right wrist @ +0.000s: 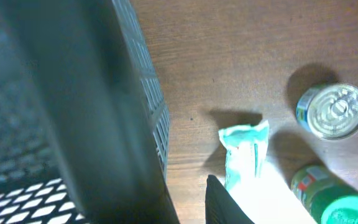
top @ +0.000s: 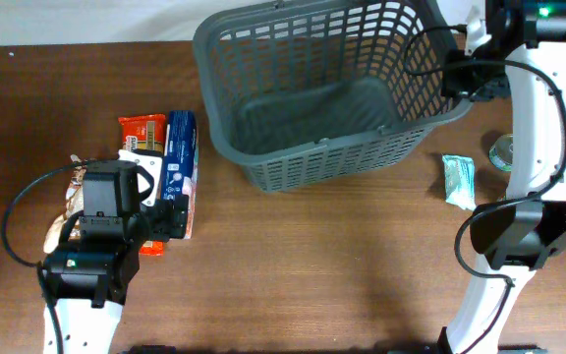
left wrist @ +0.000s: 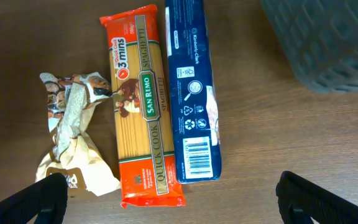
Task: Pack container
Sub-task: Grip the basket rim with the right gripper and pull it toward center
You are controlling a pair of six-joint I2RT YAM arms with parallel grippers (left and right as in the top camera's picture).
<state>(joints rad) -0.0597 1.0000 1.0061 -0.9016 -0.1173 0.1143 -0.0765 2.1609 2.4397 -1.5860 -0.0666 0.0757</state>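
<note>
Overhead, container: the large dark grey plastic basket [top: 293, 169] with lattice walls stands at the far edge of the tabletop [top: 312, 265], about the middle. Its floor shows bare, so nothing looks packed yet.
Overhead, left side: an orange flat spaghetti packet [top: 141, 129] and a long dark blue package [top: 180, 152] lie side by side near the left edge, outside the basket.
Overhead, right side: a small teal packet [top: 458, 180] and a silver tin can [top: 509, 152] lie near the right edge, also outside.
Overhead, right gripper [top: 457, 77]: it is at the basket's right rim. From here I cannot tell how far its jaws stand apart.
Left wrist, left gripper [left wrist: 171, 180]: it hangs above the spaghetti packet and the blue package with the jaws wide apart, holding nothing.
Left wrist, other goods: a crumpled beige and brown bag [left wrist: 73, 140] lies just beside the spaghetti packet, on the side away from the basket.
Right wrist, end effector: only one of the fingers [right wrist: 219, 199] shows, beside the dark basket wall. Whether it clamps the rim I cannot tell.
Right wrist, goods: the teal packet, the tin can and a jar with a green lid [right wrist: 331, 202] lie near each other on the tabletop.
Progress: in my judgement the task is at its very start, because every grocery in view remains to be put in.
</note>
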